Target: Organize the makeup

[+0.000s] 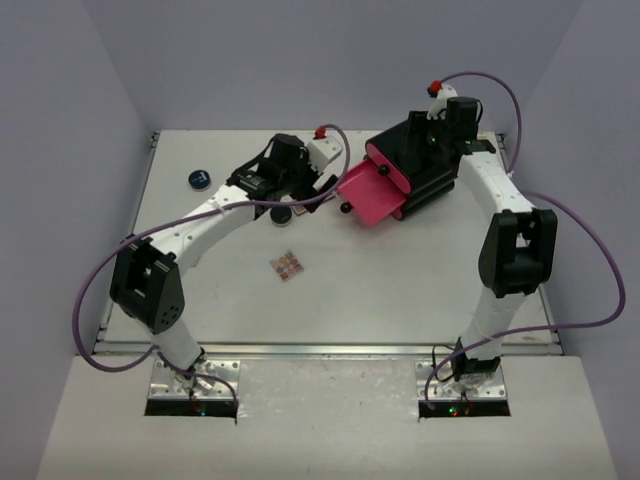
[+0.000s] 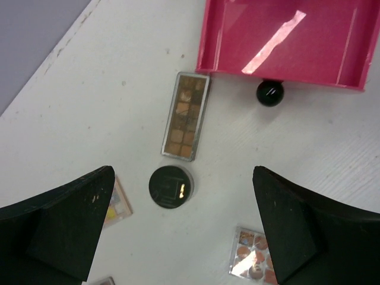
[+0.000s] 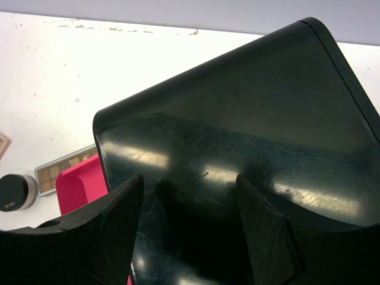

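Note:
My left gripper (image 2: pixel 184 228) hangs open over the table with nothing between its fingers. Just ahead of it lies a round black compact (image 2: pixel 171 186). Beyond that, a long tan eyeshadow palette (image 2: pixel 186 116) lies near the open pink drawer (image 2: pixel 285 41). A small palette (image 2: pixel 252 255) sits by the right finger, and another (image 2: pixel 119 205) is half hidden behind the left finger. A dark-blue jar (image 1: pixel 200 179) stands at the far left. My right gripper (image 3: pixel 189 178) is partly open, with its fingers over the flat top of the black box (image 3: pixel 237 130).
The black box (image 1: pixel 415 160) stands at the back right, turned at an angle. Its pink drawer (image 1: pixel 370 195) is pulled out toward the left arm and has a black knob (image 2: pixel 270 93). A grey wall runs along the table's left edge.

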